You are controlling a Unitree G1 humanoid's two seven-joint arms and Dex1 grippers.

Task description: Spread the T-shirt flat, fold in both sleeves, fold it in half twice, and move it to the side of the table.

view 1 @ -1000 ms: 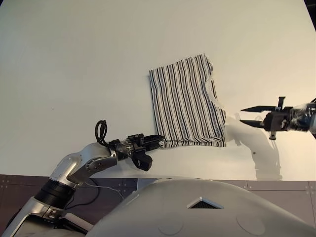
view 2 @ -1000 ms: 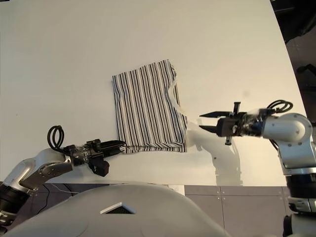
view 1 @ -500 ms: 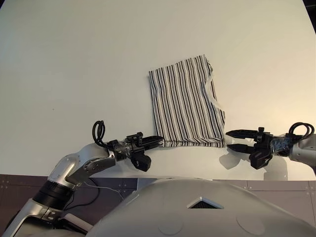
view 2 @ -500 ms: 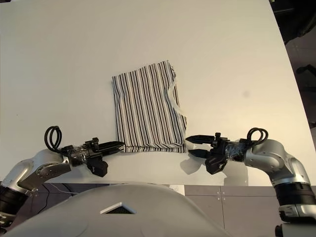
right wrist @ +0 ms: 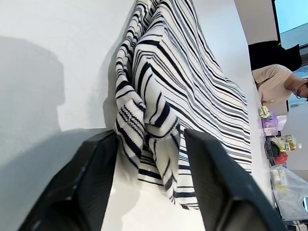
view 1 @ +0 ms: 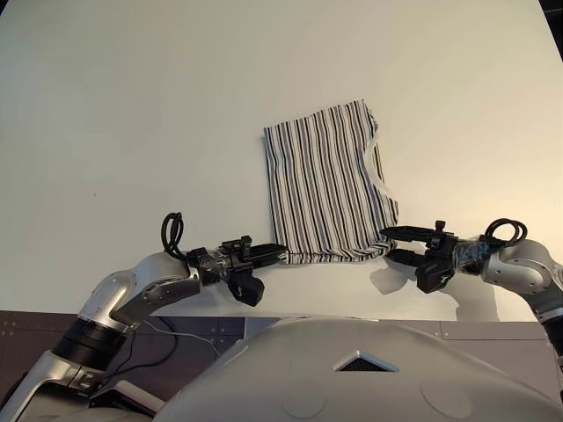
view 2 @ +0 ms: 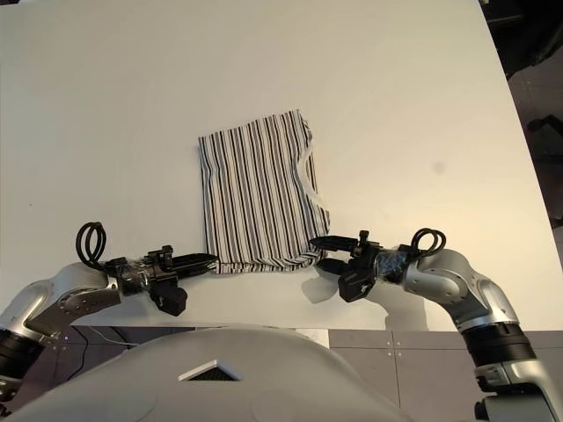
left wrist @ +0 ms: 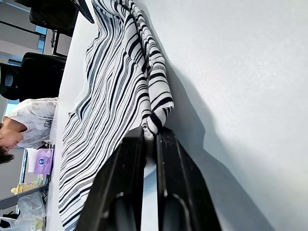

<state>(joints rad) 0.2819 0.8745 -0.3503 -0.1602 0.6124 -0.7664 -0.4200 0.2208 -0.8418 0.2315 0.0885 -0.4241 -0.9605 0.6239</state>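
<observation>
The left claw point(view 1: 280, 255) is pinched shut on the near left corner of the shirt point(view 1: 325, 189), with a fold of striped cloth squeezed between its fingers point(left wrist: 137, 159). The right claw point(view 1: 391, 243) is spread wide around the near right corner. Its fingers point(right wrist: 98, 178) sit on either side of the bunched hem and have not clamped on it yet.

Both claws are low at the near edge of the surface point(view 1: 132, 105). The shirt lies between them and stretches away toward the middle as a narrow, tidy rectangle. No sleeve sticks out, and the neckline point(view 1: 378, 163) curves along its right edge.

From that shape, the spreading and both sleeve folds look done, and most likely the first fold in half too. What seems left is for the right claw to close, then the second fold carrying the near hem over to the far edge. After that the packet must go to the side of the surface, since it now sits near the centre.
</observation>
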